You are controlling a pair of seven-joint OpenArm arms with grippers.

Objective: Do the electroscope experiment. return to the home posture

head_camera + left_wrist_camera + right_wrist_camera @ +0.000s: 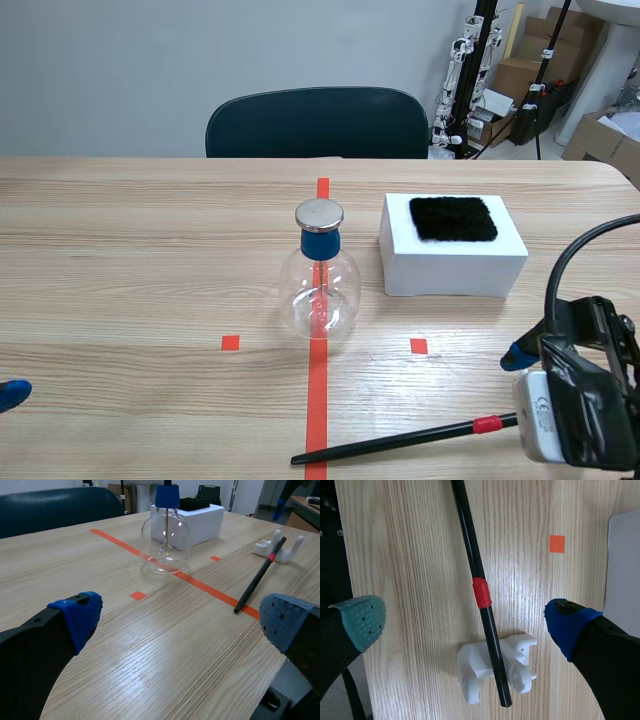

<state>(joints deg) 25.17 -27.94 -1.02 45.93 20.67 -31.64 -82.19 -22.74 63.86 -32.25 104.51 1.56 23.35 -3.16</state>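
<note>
The electroscope (320, 285) is a clear glass flask with a blue neck and a silver disc cap, standing on the red centre tape line; it also shows in the left wrist view (165, 532). A black rod (400, 441) with a red band lies near the table's front edge, one end resting on a small white holder (496, 672). My right gripper (465, 622) hangs open directly above the rod (479, 585), not touching it. My left gripper (175, 615) is open over bare table at the front left, well short of the flask.
A white block (452, 250) with a black fur pad (453, 218) on top stands right of the flask. A dark chair (317, 123) is behind the table's far edge. Boxes and stands crowd the back right corner.
</note>
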